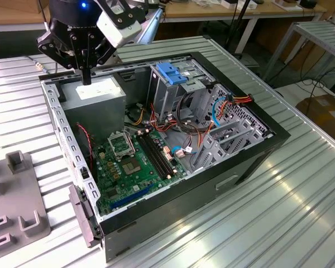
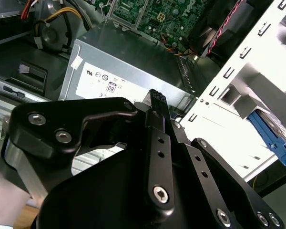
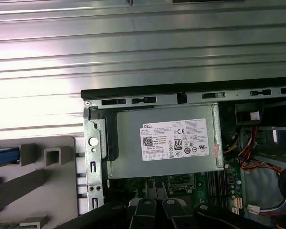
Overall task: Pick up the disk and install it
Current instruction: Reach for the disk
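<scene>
Fingers (image 1: 86, 75) closed on nothing, above the power supply (image 1: 97, 94) inside the open computer case (image 1: 212, 190).

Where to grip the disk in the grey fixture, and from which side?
Probably from above, pinching across the disk's blue carrier edges. It lies in the grey fixture, top exposed, with a post at its end. Most of it is cut off.
</scene>
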`<action>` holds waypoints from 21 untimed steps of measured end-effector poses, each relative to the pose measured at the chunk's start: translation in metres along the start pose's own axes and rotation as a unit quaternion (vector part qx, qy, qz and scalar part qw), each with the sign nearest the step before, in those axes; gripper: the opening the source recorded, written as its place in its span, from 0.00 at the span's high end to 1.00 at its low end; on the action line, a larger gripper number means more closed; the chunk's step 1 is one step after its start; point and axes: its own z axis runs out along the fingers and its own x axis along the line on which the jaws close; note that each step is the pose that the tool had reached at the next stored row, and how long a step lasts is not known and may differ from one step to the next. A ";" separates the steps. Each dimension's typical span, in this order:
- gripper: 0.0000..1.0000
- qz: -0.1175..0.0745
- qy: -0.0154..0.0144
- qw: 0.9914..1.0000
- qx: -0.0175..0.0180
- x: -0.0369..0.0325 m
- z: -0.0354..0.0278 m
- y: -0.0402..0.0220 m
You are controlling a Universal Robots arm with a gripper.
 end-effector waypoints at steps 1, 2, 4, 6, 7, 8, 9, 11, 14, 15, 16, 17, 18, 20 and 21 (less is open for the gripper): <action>0.90 0.000 0.000 1.000 0.000 0.0013 0.0000 -0.0001; 0.90 0.000 0.000 1.000 0.000 0.0020 -0.0001 -0.0002; 0.90 0.000 0.000 1.000 0.000 0.0034 -0.0001 -0.0003; 0.90 0.000 0.000 1.000 0.000 0.0048 -0.0002 -0.0004; 0.90 0.000 0.000 1.000 0.000 0.0057 -0.0001 -0.0004; 0.90 0.000 0.000 1.000 0.000 0.0071 -0.0002 -0.0006; 0.90 0.000 0.000 1.000 0.000 0.0082 -0.0002 -0.0006; 0.90 0.000 0.000 1.000 0.000 0.0097 -0.0003 -0.0007; 0.90 0.000 0.000 1.000 0.000 0.0120 -0.0003 -0.0009; 0.90 0.000 0.000 1.000 0.000 0.0127 -0.0004 -0.0010; 0.90 0.000 0.000 1.000 0.000 0.0134 -0.0004 -0.0010; 0.90 0.000 0.000 1.000 0.000 0.0143 -0.0004 -0.0011; 0.90 0.000 0.000 1.000 0.000 0.0150 -0.0004 -0.0012; 0.90 0.000 0.000 1.000 0.000 0.0175 -0.0005 -0.0013; 0.90 0.000 0.000 1.000 0.000 0.0189 -0.0005 -0.0014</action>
